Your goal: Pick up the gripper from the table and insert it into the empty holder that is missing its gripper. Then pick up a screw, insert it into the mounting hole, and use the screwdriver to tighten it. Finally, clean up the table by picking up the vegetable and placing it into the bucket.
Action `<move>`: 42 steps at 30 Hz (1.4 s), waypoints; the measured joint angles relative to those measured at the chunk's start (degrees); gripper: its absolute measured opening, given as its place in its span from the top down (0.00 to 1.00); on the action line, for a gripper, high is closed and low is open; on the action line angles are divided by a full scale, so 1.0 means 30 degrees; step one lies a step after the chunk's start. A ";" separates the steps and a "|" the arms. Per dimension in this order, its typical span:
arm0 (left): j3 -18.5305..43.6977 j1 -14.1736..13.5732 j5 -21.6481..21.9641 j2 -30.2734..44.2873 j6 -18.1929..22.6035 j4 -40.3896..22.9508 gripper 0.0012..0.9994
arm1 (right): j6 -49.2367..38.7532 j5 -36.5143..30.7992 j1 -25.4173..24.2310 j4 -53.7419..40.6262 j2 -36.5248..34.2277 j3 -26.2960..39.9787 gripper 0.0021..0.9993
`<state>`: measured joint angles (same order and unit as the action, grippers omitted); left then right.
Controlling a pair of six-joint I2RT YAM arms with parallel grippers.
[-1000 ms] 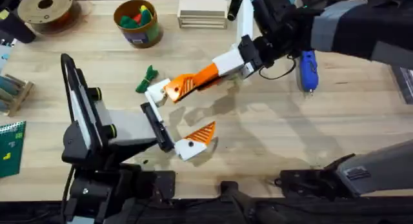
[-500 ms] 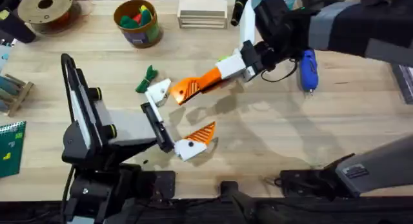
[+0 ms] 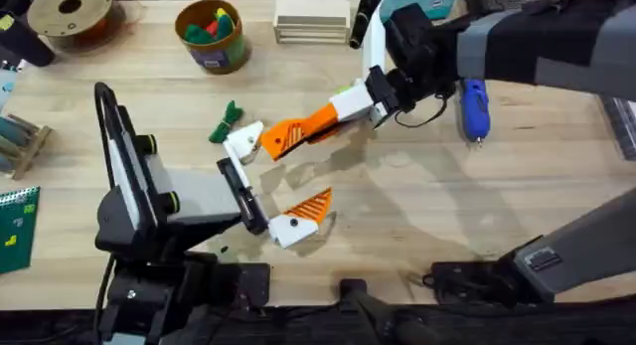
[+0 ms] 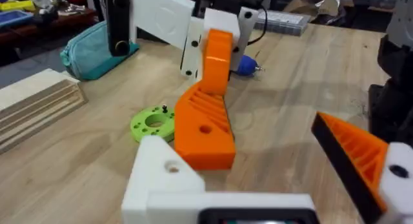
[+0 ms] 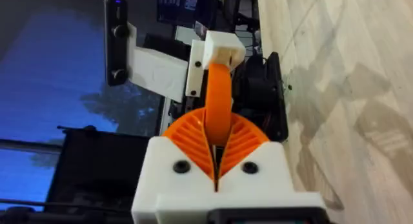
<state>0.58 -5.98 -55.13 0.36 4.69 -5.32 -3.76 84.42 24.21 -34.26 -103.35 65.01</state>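
Seating the gripper (image 3: pixel 283 136), clamped in right gripper (image 3: pixel 333 114), onto the holder (image 3: pixel 241 142), mid-bench. Advise square alignment, slow push. Left gripper (image 3: pixel 260 186): fingers apart, empty.

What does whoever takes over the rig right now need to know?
Right pincer: shut on the gripper, holding it against the holder on the left arm; not clearly seated.
Left pincer: open, holding nothing.
Screwdriver: lying on the table on the right, untouched.
Vegetable: on the table just beyond the holder.
Bucket: far left of centre.
Done: the gripper picked up.
Left: seat it, insert and tighten the screw, put the vegetable in the bucket.
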 joint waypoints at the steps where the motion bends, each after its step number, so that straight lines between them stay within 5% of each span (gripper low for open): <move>1: 0.0000 0.0000 0.0000 0.0000 0.0000 0.0000 0.00 | 0.0097 0.0049 0.0000 0.0019 -0.0005 0.0000 1.00; 42: 0.0000 0.0000 -0.0125 0.0000 0.0007 -0.0007 0.00 | 0.1693 0.0824 0.0393 0.0480 -0.1180 0.0539 1.00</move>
<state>0.58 -5.98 -55.51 0.36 4.71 -5.34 1.32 86.89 25.39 -32.82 -106.89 66.63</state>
